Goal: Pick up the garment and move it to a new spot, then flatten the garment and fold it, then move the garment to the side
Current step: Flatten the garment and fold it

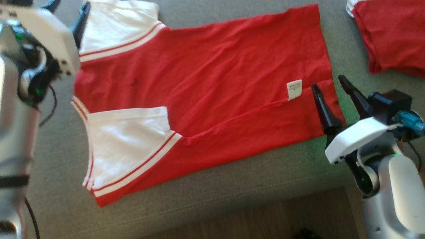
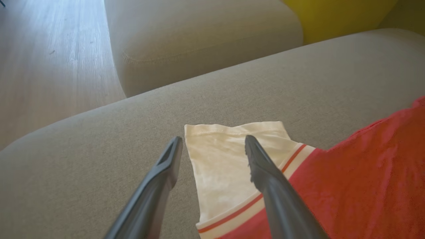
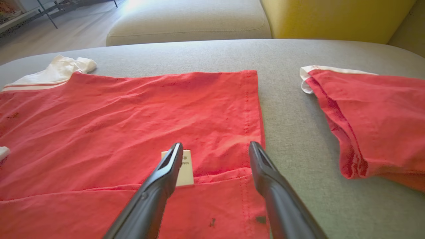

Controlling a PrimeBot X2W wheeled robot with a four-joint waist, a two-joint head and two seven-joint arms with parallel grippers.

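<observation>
Garment position: the red garment (image 1: 206,66) with white sleeves lies spread across the middle of the grey cushion (image 1: 59,166), shoulder end toward the cushion's left.
Left gripper (image 2: 212,139): jaws wide, holding nothing, above the far sleeve (image 2: 225,159) at the cushion's left rear.
Right gripper (image 1: 328,82): jaws wide, empty, over the hem toward the cushion's right front.
Done: relocation and flattening appear complete. The near long edge, sleeve included, is turned over the body, so one fold appears made.
Remaining: further folds, then transfer to the side. A second red garment (image 1: 391,36) occupies the cushion's right rear.
Writing: the white care label (image 1: 294,89) carries print too small to read. No brand is visible.
</observation>
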